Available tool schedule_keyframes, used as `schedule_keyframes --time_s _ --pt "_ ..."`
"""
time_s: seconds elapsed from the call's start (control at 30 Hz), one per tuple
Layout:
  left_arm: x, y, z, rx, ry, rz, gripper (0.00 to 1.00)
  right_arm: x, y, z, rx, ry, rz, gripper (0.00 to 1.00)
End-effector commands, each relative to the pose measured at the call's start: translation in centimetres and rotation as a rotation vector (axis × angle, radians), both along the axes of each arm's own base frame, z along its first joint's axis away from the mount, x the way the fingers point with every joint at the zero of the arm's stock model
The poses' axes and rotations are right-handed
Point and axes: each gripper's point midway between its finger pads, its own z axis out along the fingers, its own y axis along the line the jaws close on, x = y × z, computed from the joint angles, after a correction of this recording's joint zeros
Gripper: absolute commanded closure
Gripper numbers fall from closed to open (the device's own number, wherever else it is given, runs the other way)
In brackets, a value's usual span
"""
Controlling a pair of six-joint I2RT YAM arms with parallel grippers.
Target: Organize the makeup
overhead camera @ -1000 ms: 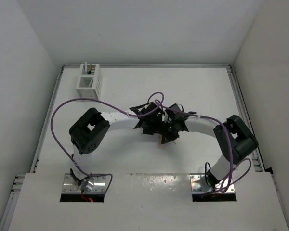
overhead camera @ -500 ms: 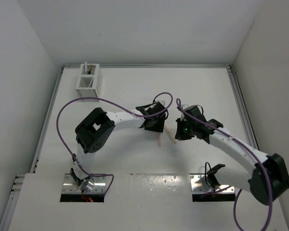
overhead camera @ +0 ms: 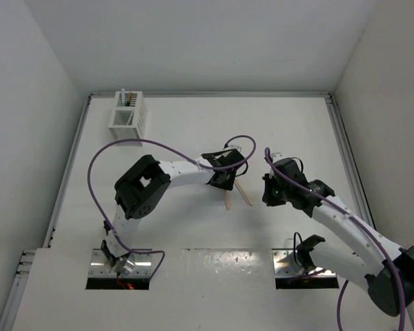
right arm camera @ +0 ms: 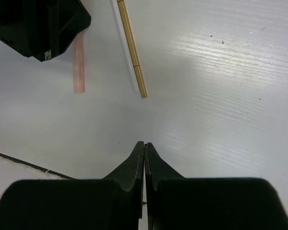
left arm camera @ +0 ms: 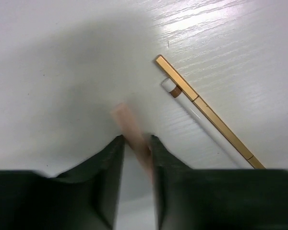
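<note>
Near the middle of the counter [overhead camera: 297,124], the left tool [left arm camera: 136,140] is positioned over a salmon pink stick [left arm camera: 126,119] that lies flat on the surface. Its fingers are partly spread, and the stick passes at a slant between them, close against one finger. No firm pinch can be confirmed. Just beside the pink stick, toward the right edge, a gold stick [left arm camera: 206,112] and a white stick [left arm camera: 182,99] lie side by side, touching. The right tool [right arm camera: 144,143] is held nearer the right edge, apart from the sticks, with its fingers pressed together on nothing. A white slatted box [overhead camera: 127,118] holding upright sticks is located at the far left corner.
</note>
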Motion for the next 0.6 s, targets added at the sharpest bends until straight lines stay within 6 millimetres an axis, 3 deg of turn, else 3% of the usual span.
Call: schedule_keyframes --time_s 0.0,0.17,0.3,0.4,0.5,0.57 --pt "-1.7 1.8 -3.6 0.089 0.119 0.008 0.72 0.1 -0.5 0.4 -0.009 -0.033 0.0 1.0" --pt "-1.6 1.7 -4.3 0.074 0.195 -0.016 1.0 -0.1 -1.1 0.8 -0.029 -0.05 0.0 1.0" --pt "-1.7 2.5 -4.5 0.054 0.238 -0.017 1.0 -0.1 -1.3 1.3 -0.031 -0.072 0.003 1.0" --pt "-1.4 2.7 -3.4 0.036 0.223 -0.01 1.0 -0.2 -1.4 1.5 -0.038 -0.073 0.012 1.0" --pt "0.3 3.2 0.3 -0.003 0.143 0.001 1.0 -0.2 -1.3 1.5 -0.04 -0.076 0.037 1.0" --pt "2.7 3.8 4.5 -0.043 0.04 0.007 1.0 -0.3 -1.3 1.2 -0.045 -0.074 0.053 1.0"
